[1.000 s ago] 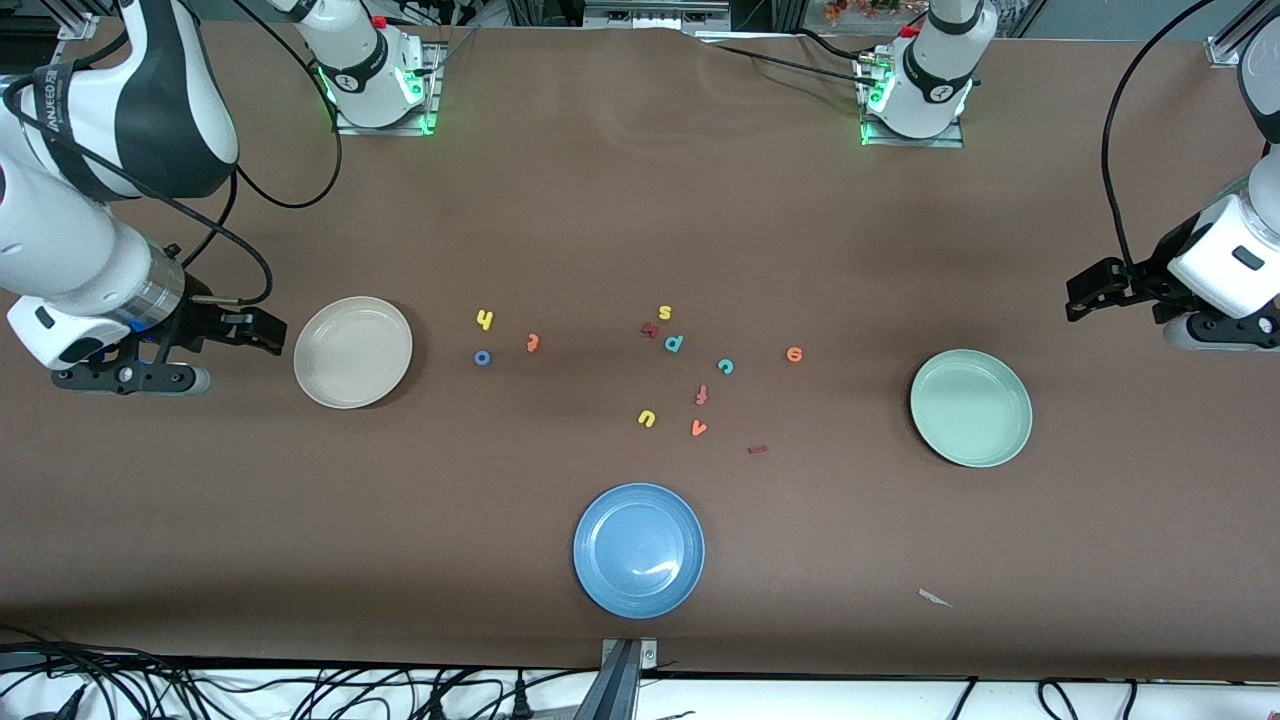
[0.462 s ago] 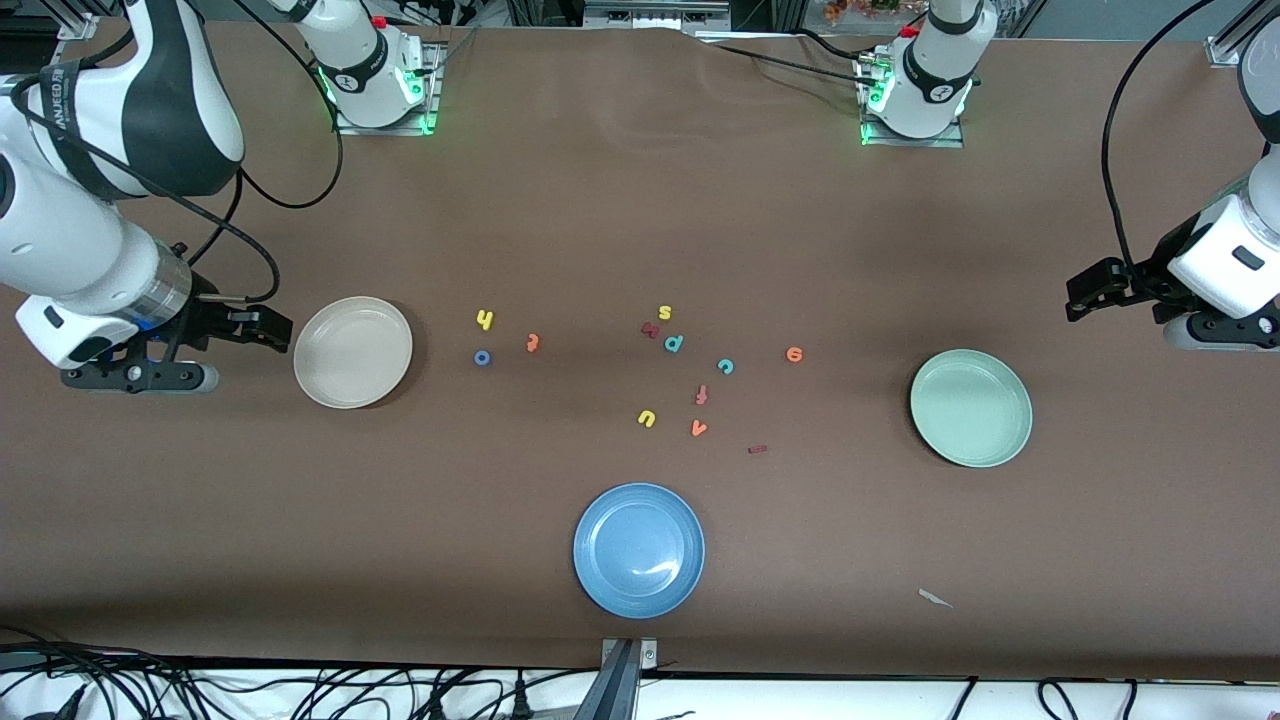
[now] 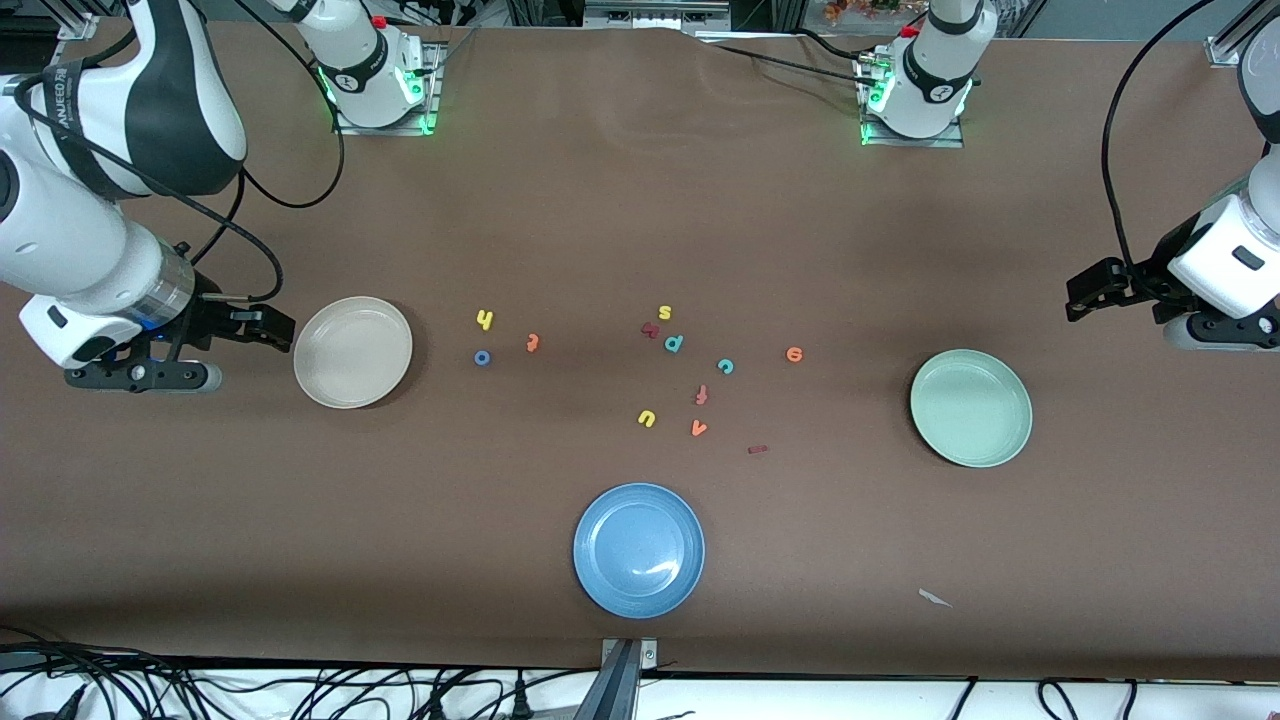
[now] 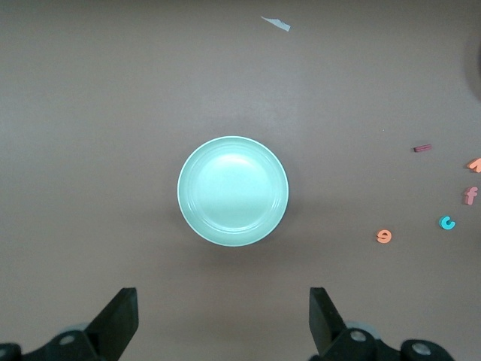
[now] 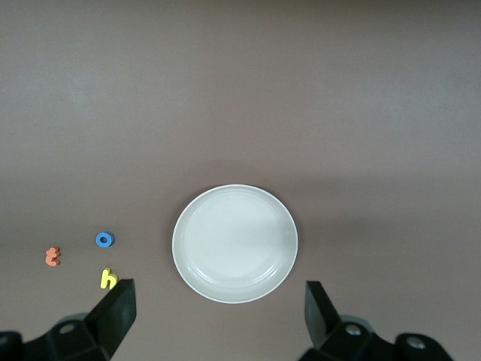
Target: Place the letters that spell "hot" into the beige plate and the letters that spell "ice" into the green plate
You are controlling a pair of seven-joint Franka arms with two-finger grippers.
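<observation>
Right gripper (image 3: 268,330) hung at the right arm's end, high above the beige plate (image 3: 353,352), fingers spread and holding nothing. Left gripper (image 3: 1082,290) waited over the left arm's end near the green plate (image 3: 971,407), likewise spread wide. Lay loose mid-table between the plates: yellow "h" (image 3: 485,320), blue "o" (image 3: 482,357), pink "t" (image 3: 533,343), teal "c" (image 3: 726,366), orange "e" (image 3: 794,354), dark red "i" (image 3: 757,449).

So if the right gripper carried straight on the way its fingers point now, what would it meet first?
Probably the beige plate. The right gripper, fingers open, is high above the plate at the right arm's end, pointing toward it.
</observation>
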